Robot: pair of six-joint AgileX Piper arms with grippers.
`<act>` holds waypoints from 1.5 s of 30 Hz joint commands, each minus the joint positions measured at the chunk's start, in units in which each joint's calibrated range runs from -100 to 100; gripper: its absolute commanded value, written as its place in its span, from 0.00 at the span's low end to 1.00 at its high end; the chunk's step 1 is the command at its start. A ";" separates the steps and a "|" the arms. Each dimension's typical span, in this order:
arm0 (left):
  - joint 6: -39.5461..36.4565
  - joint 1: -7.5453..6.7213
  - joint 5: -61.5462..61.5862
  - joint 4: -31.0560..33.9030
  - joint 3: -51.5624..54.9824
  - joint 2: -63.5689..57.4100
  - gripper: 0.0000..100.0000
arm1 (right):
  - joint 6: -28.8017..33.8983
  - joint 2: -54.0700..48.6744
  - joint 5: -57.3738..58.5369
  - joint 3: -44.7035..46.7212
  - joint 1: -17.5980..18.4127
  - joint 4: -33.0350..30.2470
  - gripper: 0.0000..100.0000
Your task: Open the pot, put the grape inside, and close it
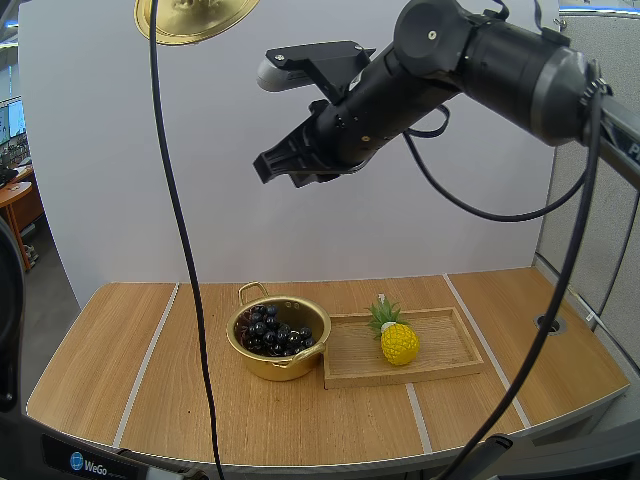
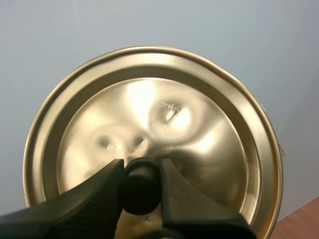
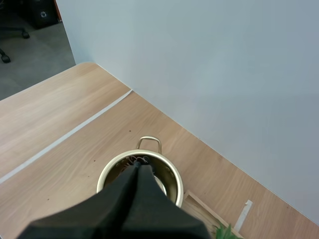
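Wooden table (image 1: 130, 370) lies well below my right gripper (image 1: 268, 166), whose fingers (image 3: 134, 199) are pressed together on nothing; that arm reaches high, angled downward. Beneath its tips sits the pot (image 1: 275, 367), uncovered, grapes (image 1: 275, 332) inside. My left gripper (image 2: 142, 167) pinches the knob (image 2: 140, 191) of the lid (image 2: 199, 99) between its fingers, holding the lid raised before the white wall (image 1: 150, 180).

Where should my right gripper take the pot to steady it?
Probably the loop handle on the far-left rim of the pot, from above: it juts clear of the wall, thin enough to pinch, and the grapes fill the inside.
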 commanded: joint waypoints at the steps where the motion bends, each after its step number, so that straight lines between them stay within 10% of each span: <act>1: -0.16 -0.18 -2.15 0.96 -0.43 -0.46 0.00 | 0.34 -2.41 4.54 0.08 -0.19 -1.04 0.00; 16: -0.16 -0.18 -2.15 0.96 -0.43 -0.46 0.00 | 13.97 -12.29 13.79 0.08 -2.40 -18.02 0.00; 45: 2.53 -0.18 1.40 -0.40 6.28 4.27 0.00 | 14.43 -20.96 13.79 0.08 -9.29 -17.96 0.00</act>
